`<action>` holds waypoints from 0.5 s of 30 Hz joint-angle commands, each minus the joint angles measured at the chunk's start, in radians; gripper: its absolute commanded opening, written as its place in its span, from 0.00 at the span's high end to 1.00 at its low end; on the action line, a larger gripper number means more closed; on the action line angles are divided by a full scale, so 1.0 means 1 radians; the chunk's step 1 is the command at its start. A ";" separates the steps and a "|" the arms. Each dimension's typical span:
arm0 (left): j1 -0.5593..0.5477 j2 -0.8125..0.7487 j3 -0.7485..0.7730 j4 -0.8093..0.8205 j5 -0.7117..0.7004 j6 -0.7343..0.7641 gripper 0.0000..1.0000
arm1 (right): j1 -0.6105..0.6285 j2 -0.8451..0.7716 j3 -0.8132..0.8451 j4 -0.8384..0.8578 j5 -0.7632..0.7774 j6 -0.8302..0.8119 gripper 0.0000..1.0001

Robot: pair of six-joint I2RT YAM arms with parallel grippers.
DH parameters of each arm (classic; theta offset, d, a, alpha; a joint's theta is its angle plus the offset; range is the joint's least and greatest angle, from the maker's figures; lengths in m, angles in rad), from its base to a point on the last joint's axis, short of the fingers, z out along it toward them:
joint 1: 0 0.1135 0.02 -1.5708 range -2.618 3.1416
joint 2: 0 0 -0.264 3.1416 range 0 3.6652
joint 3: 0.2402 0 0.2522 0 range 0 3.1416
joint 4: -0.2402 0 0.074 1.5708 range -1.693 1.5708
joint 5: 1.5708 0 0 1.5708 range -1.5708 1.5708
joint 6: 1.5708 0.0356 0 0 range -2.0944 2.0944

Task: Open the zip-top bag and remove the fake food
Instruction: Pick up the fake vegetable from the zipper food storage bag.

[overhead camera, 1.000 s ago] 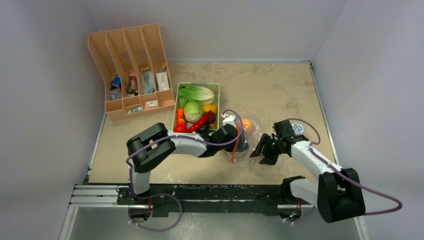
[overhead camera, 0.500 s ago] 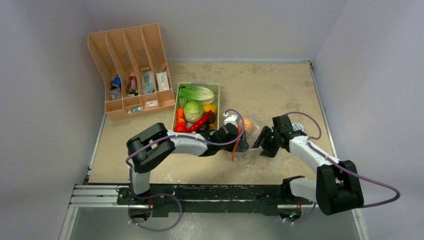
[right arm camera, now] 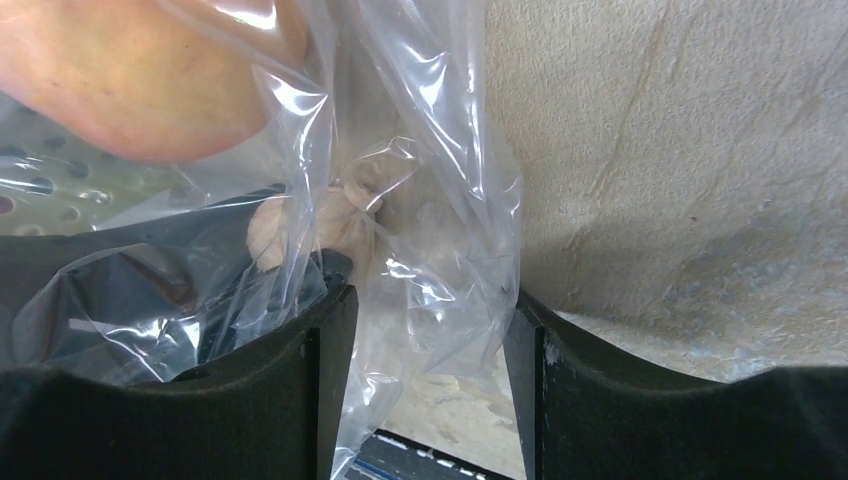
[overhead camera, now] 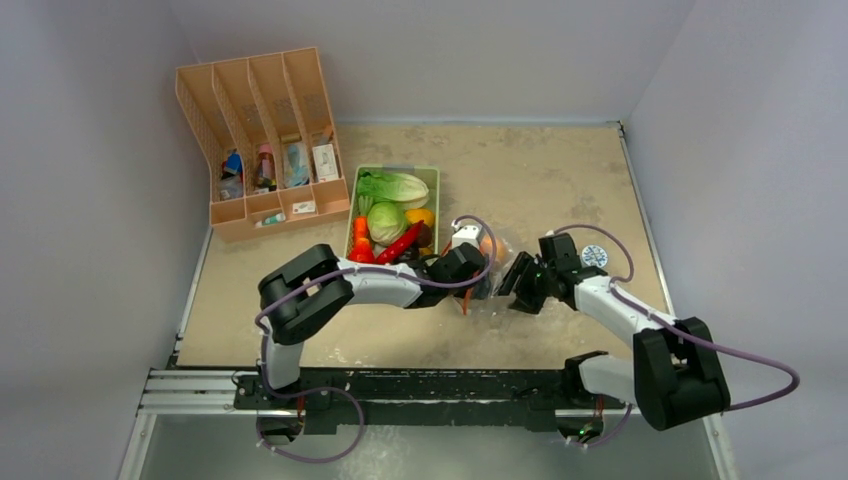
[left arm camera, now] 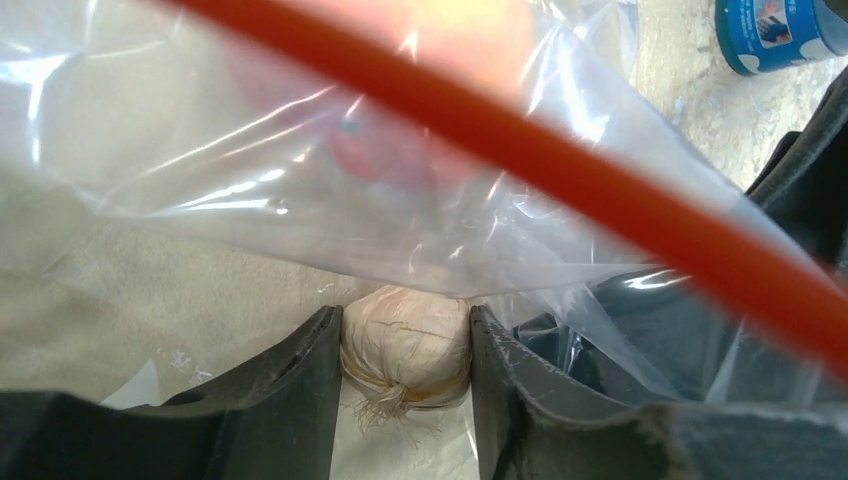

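Note:
The zip-top bag (overhead camera: pixel 500 262) lies crinkled on the table right of the tray, with its orange-red zip strip (left arm camera: pixel 600 190) running across the left wrist view. An orange-pink peach (overhead camera: pixel 490 247) sits inside it and also shows in the right wrist view (right arm camera: pixel 140 80). My left gripper (overhead camera: pixel 478 280) reaches into the bag and is shut on the small beige piece (left arm camera: pixel 405 350), which sits squeezed between both fingers. My right gripper (overhead camera: pixel 516 276) is open at the bag's right side, with loose bag plastic (right arm camera: pixel 430 240) between its fingers. The beige piece shows through the plastic there (right arm camera: pixel 310 225).
The pale-green tray (overhead camera: pixel 395 170) behind the left arm holds lettuce, a cabbage (overhead camera: pixel 387 222), a red chili (overhead camera: pixel 400 243), a carrot (overhead camera: pixel 360 235) and a yellow pepper. A peach-coloured file organizer (overhead camera: pixel 265 140) stands at the back left. A small blue-white round tub stands behind the right arm.
My right gripper has moved left and away from me, up to the bag's right side. My left gripper has shifted slightly deeper into the bag.

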 commanded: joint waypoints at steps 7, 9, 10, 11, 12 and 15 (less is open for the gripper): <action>-0.027 -0.100 -0.074 -0.092 -0.137 -0.007 0.49 | 0.023 0.070 0.029 -0.091 0.093 -0.031 0.40; -0.028 -0.111 -0.066 -0.110 -0.161 -0.001 0.49 | 0.023 0.068 0.035 -0.102 0.104 -0.029 0.41; -0.028 -0.110 -0.059 -0.121 -0.172 0.002 0.50 | 0.023 0.066 0.038 -0.105 0.111 -0.026 0.41; -0.027 -0.107 -0.054 -0.135 -0.187 0.003 0.51 | 0.023 0.063 0.040 -0.106 0.116 -0.025 0.41; -0.028 -0.106 -0.050 -0.145 -0.191 0.002 0.51 | 0.023 0.063 0.040 -0.107 0.118 -0.025 0.41; -0.028 -0.115 -0.051 -0.151 -0.195 0.000 0.54 | 0.023 0.075 0.043 -0.122 0.120 -0.018 0.40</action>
